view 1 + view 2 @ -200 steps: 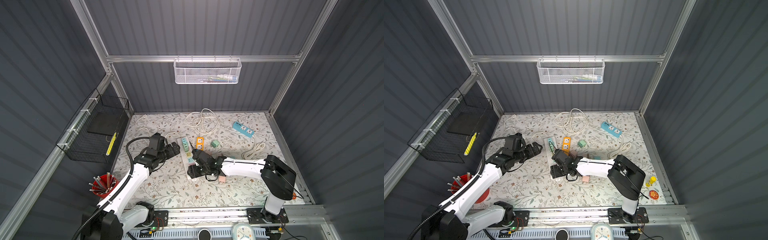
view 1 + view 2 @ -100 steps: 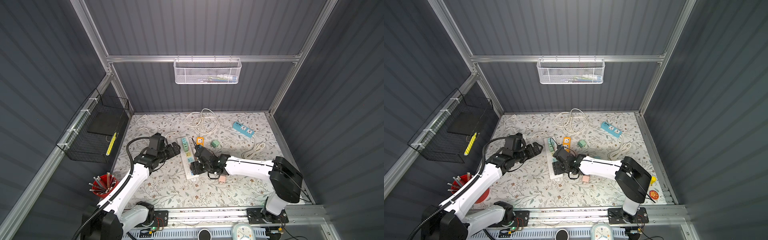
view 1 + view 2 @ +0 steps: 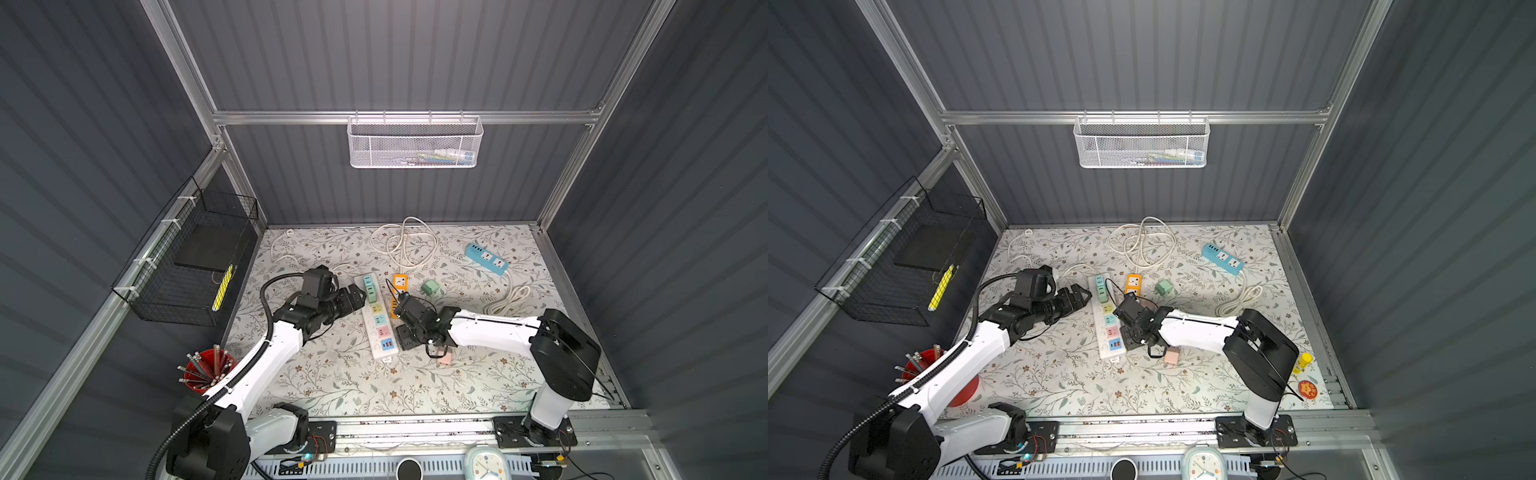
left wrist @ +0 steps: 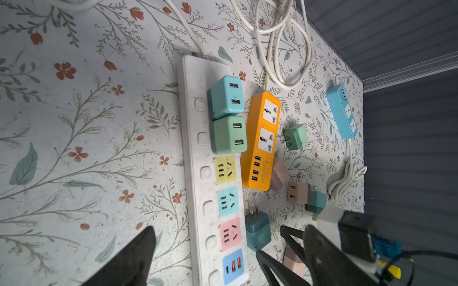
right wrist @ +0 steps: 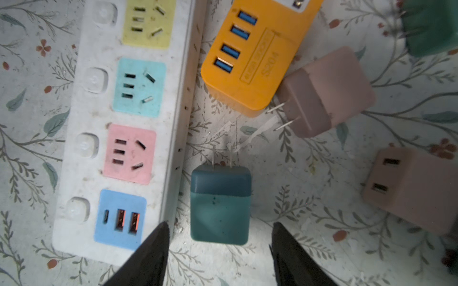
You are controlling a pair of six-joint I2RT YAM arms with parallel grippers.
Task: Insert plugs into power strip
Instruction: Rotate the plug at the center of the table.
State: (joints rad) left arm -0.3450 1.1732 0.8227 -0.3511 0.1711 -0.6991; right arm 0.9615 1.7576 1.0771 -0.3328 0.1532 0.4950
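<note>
Plugs partly seated in the long white plastic power strip (image 4: 195, 138), others loose on the floral-patterned desk (image 4: 74, 123), both tools open.

A pastel teal cube plug (image 4: 225, 96) and a mint green cube plug (image 4: 228, 135) sit side by side in the sockets nearest the strip's cord end. A darker teal cube plug (image 5: 220, 205) lies on its side on the desk just beside the strip, level with the pink socket and blue USB panel, prongs toward the end of the orange plastic power strip (image 5: 247, 62). The right tool (image 5: 220, 224) hangs over it, jaws spread, one finger on either side, neither touching. The left tool (image 3: 358, 298) hovers just beside the strip's other long edge, jaws wide apart, gripping nothing. A pink cube plug (image 5: 327, 91) lies just beside the orange strip's end.
</note>
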